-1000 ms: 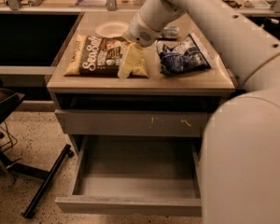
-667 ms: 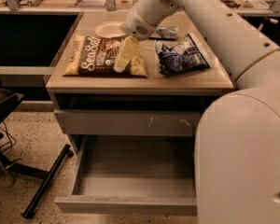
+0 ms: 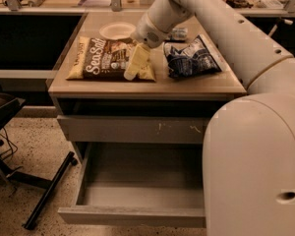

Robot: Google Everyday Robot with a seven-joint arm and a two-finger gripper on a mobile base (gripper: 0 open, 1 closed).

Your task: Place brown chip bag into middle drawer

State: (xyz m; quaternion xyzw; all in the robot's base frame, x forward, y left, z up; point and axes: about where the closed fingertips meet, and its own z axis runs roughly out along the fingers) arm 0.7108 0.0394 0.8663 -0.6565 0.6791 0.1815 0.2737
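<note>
On the wooden cabinet top [image 3: 196,86], toward its 9 o'clock side, the brown chip bag [image 3: 99,58] lies flat with its white lettering facing up. The gripper [image 3: 136,64] comes down from the 1 o'clock direction and rests its pale yellow tip on the 3 o'clock end of that bag, over the bag's cream edge. From this angle it cannot be told whether the gripper is open or closed, or whether it has hold of the bag or only touches it. The bag lies flat on the top, not lifted.

At 3 o'clock from the gripper, just beside it, lies one blue-and-white bag [image 3: 189,59], crumpled and turned at an angle. At 12 o'clock from the brown bag sits one small round plate [image 3: 116,31], near the bag's far edge. At 12 o'clock from the blue-and-white bag lies one small silvery packet [image 3: 179,33], partly hidden behind the arm [image 3: 231,33].

Two drawers show below the top. The upper drawer front [image 3: 128,129], bearing pale scratch marks, is pushed in. Beneath it, at 6 o'clock, the middle drawer [image 3: 132,216] stands pulled well out, its long gray tray open to view. The robot's body [image 3: 258,166] fills the 4 o'clock corner and covers the right end of both drawers.
</note>
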